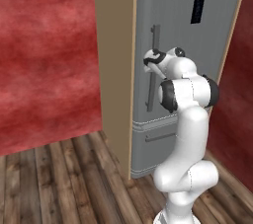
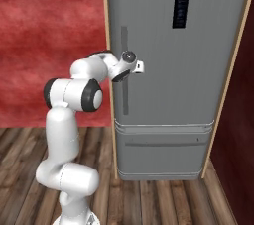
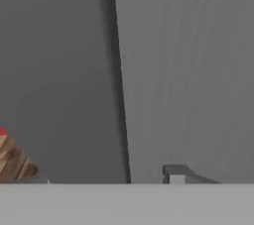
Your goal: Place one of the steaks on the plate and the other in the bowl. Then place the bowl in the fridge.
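End effector at the fridge handle, grip unconfirmed.

My end effector (image 2: 140,67) sits right at the long vertical handle (image 1: 154,65) of the fridge (image 2: 198,95), whose door is shut; I cannot tell whether the fingers are released or clenched on the bar, since the hand view gives just grey door and a handle bracket (image 3: 174,172) at 5 o'clock. My worry: if the fingers miss the bar, a pull would slip off and leave the door closed. Display panel (image 2: 180,11) sits at 1 o'clock from the end effector.

base views flanking fridge (image 1: 188,70), hand view close
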